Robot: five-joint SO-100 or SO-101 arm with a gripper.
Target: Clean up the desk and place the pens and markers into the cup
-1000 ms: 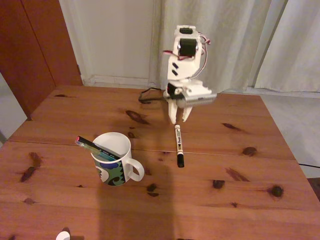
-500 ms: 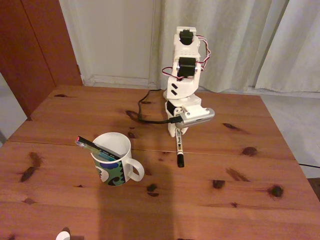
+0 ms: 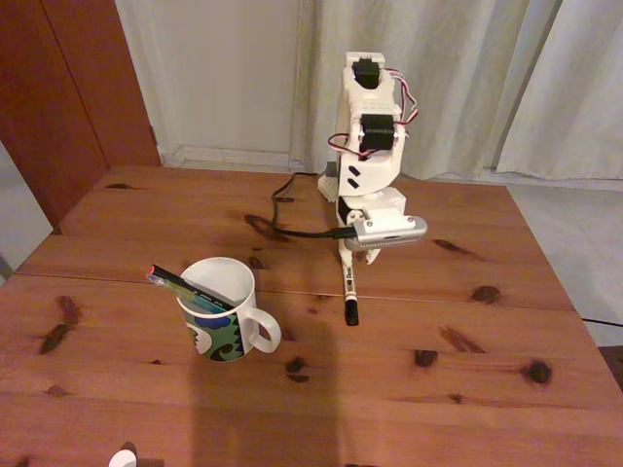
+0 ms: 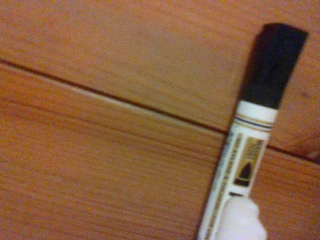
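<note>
On the desk (image 3: pixel 117 224) lies the white marker (image 3: pixel 348 292), black cap toward the camera. In the fixed view my gripper (image 3: pixel 351 261) is down over the marker's white far end, its fingertips showing below the wrist camera housing. The wrist view shows the marker (image 4: pixel 250 150) close up on the desk (image 4: pixel 100 150), with one white fingertip (image 4: pixel 241 222) lying over its barrel. The cup (image 3: pixel 219 309) stands to the left of the marker in the fixed view, handle pointing right. A black pen with a red tip and a teal pen (image 3: pixel 180 285) lean inside it, sticking out over its left rim.
A black cable (image 3: pixel 292 232) runs across the desk to the arm's base. A small white object (image 3: pixel 123 457) sits at the front left edge. Curtains hang behind the far edge, and the desk's right edge drops to the floor.
The arm has lowered from above the marker until the gripper sits over its white end. The marker and the cup have not moved.
</note>
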